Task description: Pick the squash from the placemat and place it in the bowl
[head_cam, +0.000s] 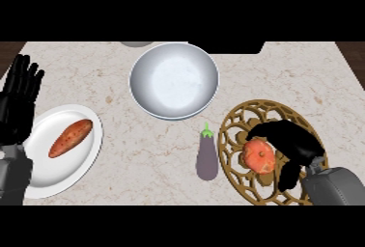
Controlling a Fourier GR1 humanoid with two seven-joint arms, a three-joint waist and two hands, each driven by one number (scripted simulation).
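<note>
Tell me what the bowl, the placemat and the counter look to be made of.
Bowl: pale grey with a soft sheen, probably glazed ceramic or brushed metal; I cannot tell which.
Placemat: golden-brown openwork of loops and scrolls, perhaps metal or woven fibre.
Counter: beige with fine veins and darker flecks, like polished marble or similar stone.

A pale marbled counter (114, 77) fills the view, with dark wood-brown floor (8, 48) at both upper corners.

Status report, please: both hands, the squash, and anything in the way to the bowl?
Right hand curled round squash, on placemat. Left hand open, resting at left edge. Bowl holds nothing. Eggplant beside placemat, off the path.
</note>
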